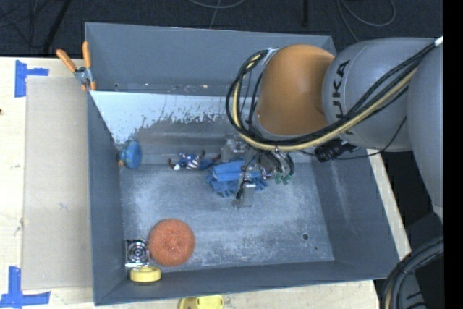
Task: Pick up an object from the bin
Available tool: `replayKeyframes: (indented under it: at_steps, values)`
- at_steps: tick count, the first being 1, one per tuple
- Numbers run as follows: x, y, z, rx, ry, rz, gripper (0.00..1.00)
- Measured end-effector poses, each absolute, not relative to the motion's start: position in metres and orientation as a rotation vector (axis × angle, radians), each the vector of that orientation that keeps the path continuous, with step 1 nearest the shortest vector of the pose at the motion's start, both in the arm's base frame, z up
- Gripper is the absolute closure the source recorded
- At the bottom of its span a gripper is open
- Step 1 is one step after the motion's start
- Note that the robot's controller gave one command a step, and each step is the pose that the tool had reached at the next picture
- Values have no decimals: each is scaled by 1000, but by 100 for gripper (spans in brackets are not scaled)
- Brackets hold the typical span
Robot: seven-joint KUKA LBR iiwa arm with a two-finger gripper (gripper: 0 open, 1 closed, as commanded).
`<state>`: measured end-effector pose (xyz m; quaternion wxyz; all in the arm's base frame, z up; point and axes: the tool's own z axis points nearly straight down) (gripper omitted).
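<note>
My gripper (247,183) hangs low over the middle of the bin, under the arm's orange cover. Its tip is right against the right side of a crumpled blue thing (224,175) lying on the bin floor; whether that thing is gripped I cannot tell. Just left of it lies a small blue and white toy (187,162). A small green piece (282,178) peeks out at the gripper's right, partly hidden by the arm.
A blue rounded thing (132,154) rests by the left wall. In the front left corner sit a round orange scrubber (171,241), a small metal piece (137,251) and a yellow tape roll (145,274). The arm covers the bin's back right.
</note>
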<state>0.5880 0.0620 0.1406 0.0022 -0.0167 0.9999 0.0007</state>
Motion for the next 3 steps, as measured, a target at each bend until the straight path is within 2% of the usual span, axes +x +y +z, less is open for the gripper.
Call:
replayKeyframes:
  at_steps: [1, 2, 3]
  values:
    - [601, 28, 70, 88, 3140, 1, 100]
    - [601, 27, 70, 88, 3140, 0, 100]
    - [581, 28, 253, -6, 3132, 1, 100]
